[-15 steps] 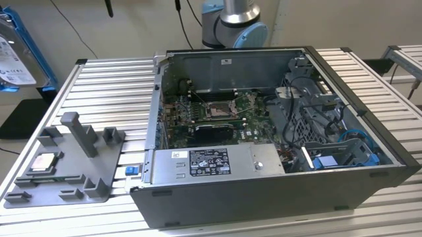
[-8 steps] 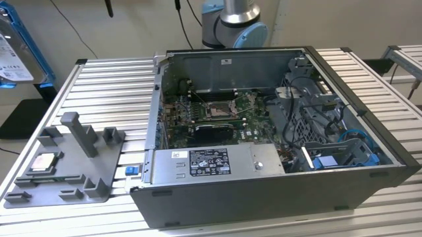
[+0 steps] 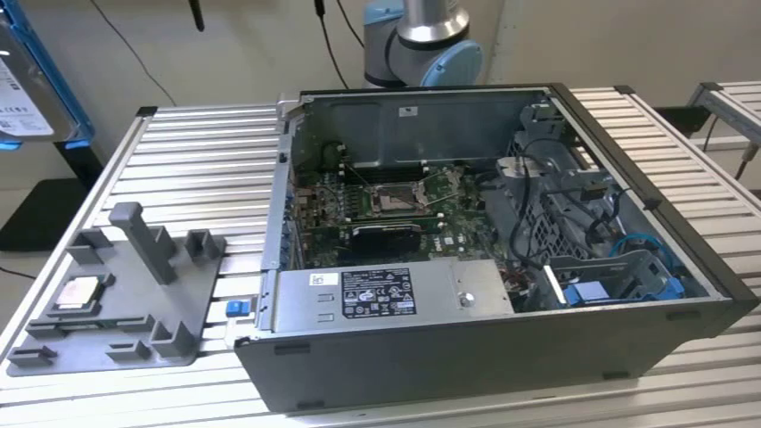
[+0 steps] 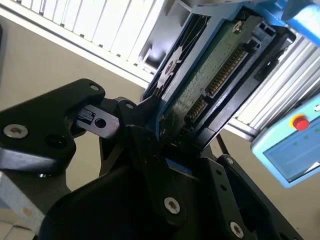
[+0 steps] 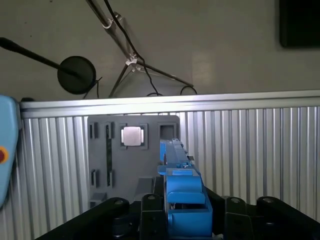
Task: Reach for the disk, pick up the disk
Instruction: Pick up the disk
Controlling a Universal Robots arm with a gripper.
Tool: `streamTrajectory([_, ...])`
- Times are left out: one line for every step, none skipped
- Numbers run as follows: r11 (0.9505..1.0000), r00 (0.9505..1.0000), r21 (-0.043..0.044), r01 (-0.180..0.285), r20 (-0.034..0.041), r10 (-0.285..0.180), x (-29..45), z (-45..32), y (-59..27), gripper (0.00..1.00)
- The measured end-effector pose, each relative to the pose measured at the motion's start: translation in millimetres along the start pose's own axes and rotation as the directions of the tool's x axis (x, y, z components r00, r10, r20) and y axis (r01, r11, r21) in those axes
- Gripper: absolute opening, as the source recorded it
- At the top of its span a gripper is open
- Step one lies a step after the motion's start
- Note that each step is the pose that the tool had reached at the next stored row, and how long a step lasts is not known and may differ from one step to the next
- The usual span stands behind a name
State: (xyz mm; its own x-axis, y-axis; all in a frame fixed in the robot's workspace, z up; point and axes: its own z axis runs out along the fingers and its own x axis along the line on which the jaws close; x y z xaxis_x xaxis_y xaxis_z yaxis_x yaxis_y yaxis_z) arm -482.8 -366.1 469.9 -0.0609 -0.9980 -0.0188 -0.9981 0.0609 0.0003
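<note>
My gripper (image 4: 177,132) is shut on the disk (image 4: 210,75), with its black fingers (image 4: 145,120) clamped on the two flat faces. In the second wrist view the disk's green circuit board, its connector pins and a blue rail face the camera. In the first wrist view the disk (image 5: 175,155) stands edge-on between the gripper (image 5: 187,210) jaws, held in the air above the slatted table. In the exterior view the disk (image 3: 24,80) hangs at the far upper left, showing its silver face, white label and blue rail.
An open computer case (image 3: 476,357) takes up the middle of the slatted aluminium table (image 3: 202,152). A grey fixture tray (image 3: 119,294) with a square silver chip (image 3: 77,292) lies on the exterior view's left. A blue pendant (image 4: 290,150) hangs beside the table. The arm base (image 3: 422,36) stands behind the case.
</note>
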Motion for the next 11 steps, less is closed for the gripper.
streamTrajectory([1.0000,1.0000,0.0000,0.000,0.0001,0.000,-0.1,-2.6,0.0,0.00])
streamTrajectory([1.0000,1.0000,-0.0001,0.000,0.0000,0.000,-0.1,-5.1,0.0,0.00])
streamTrajectory([1.0000,1.0000,-0.0001,0.000,0.0000,0.000,-0.1,-7.6,0.0,0.00])
streamTrajectory([1.0000,1.0000,-0.0001,0.000,0.0000,0.000,-0.2,-10.2,0.0,0.00])
streamTrajectory([1.0000,1.0000,-0.0001,0.000,-0.0001,0.000,-0.3,-13.0,0.0,0.00])
streamTrajectory([1.0000,1.0000,-0.0002,0.000,-0.0002,0.000,-0.3,-15.2,-0.1,0.00])
streamTrajectory([1.0000,1.0000,-0.0003,0.000,-0.0002,0.000,-0.4,-17.9,-0.1,0.00])
streamTrajectory([1.0000,1.0000,-0.0002,0.000,-0.0001,0.000,-0.4,-20.1,0.0,0.00])
streamTrajectory([1.0000,1.0000,-0.0001,0.000,-0.0001,0.000,-0.4,-22.3,0.0,0.00])
streamTrajectory([1.0000,1.0000,-0.0002,0.000,-0.0001,0.000,-0.5,-24.4,0.0,0.00])
streamTrajectory([1.0000,1.0000,-0.0001,0.000,-0.0001,0.000,-0.5,-26.8,0.0,0.00])
